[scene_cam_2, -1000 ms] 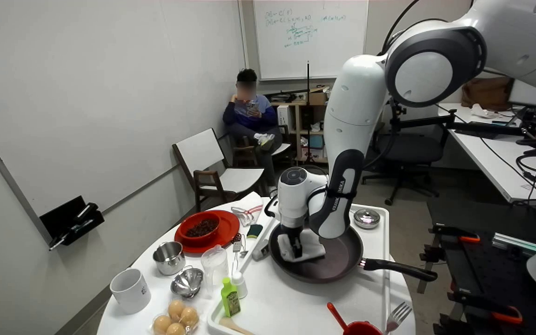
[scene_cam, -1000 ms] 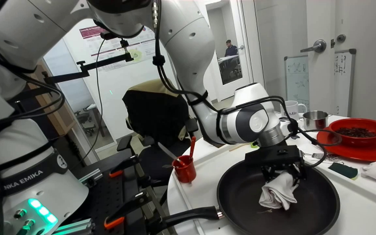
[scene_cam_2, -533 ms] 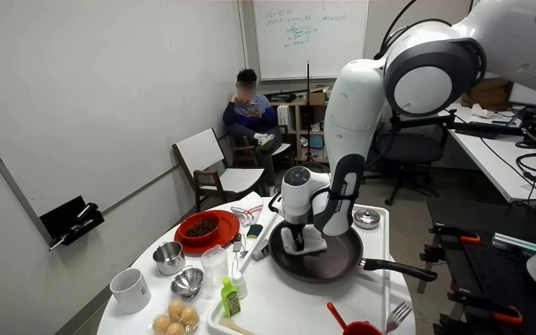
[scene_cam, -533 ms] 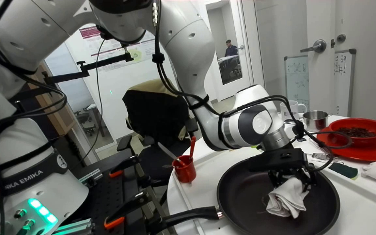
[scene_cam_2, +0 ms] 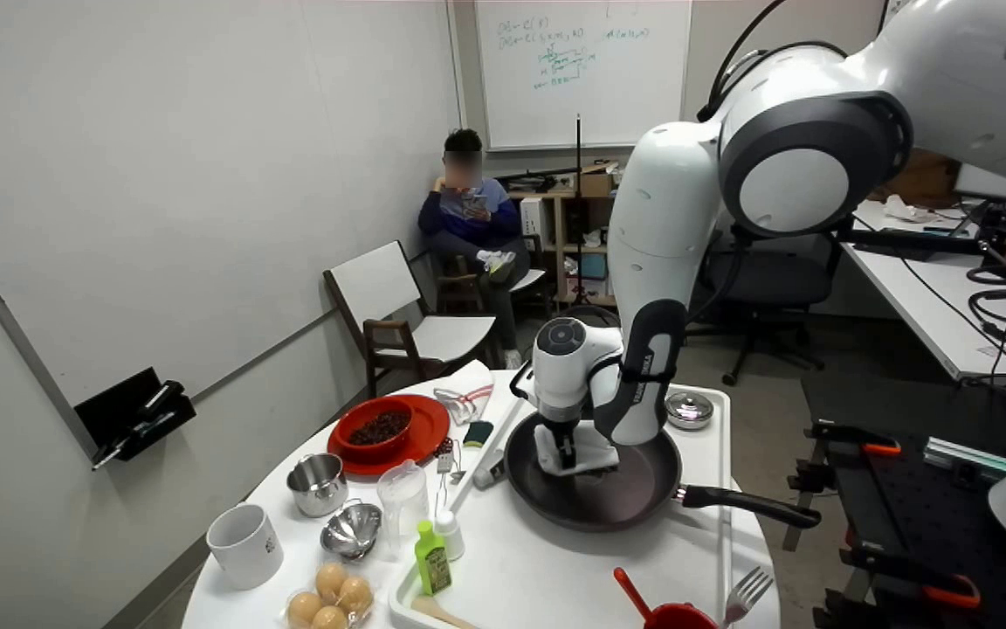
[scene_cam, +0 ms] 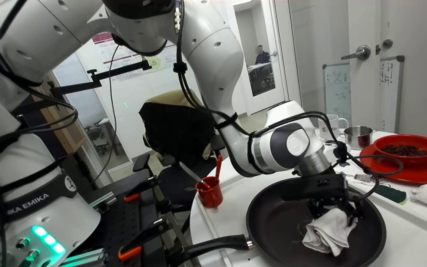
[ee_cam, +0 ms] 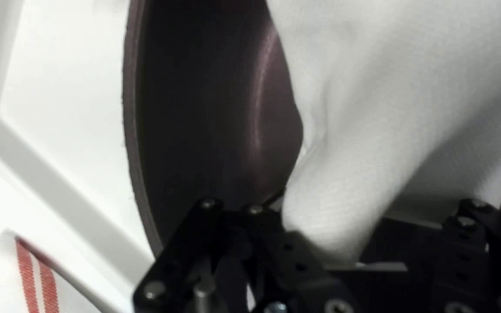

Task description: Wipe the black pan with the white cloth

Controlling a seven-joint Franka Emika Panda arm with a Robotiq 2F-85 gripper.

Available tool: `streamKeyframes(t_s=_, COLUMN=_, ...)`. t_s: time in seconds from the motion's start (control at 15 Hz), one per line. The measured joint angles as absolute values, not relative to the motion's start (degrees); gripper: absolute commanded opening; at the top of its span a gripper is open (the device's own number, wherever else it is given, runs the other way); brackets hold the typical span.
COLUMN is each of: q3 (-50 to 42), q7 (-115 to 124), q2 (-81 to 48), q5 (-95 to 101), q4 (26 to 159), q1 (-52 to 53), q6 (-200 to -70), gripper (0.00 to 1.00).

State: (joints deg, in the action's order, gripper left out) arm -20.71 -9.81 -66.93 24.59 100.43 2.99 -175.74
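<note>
At lower right in an exterior view, the black pan (scene_cam: 277, 224) lies open side up, presumably to offer its inner face for wiping. The gripper (scene_cam: 336, 210) pinches the white cloth (scene_cam: 326, 233) from above; loose folds spread beneath, apparently against the pan, probably meant to serve as the wiping pad. The handle (scene_cam: 224, 243) points leftward, out of the gripper's way.

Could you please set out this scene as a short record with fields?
Job: wipe the pan with the cloth
Tool: shut on the cloth
Cloth: white, bunched, over the pan; touching it or not, hard to tell
Pan: black, on the white tray, handle passing over the tray's edge
Red bowl: on the red plate, holding dark bits
Sponge: outside the tray
</note>
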Motion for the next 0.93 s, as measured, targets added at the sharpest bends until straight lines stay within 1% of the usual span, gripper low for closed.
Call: streamKeyframes(t_s=0.93, q3=-25.48, q7=-6.83, q2=-68.63, q5=22.66, q4=100.65, q1=4.35, q6=-175.74, gripper=0.05)
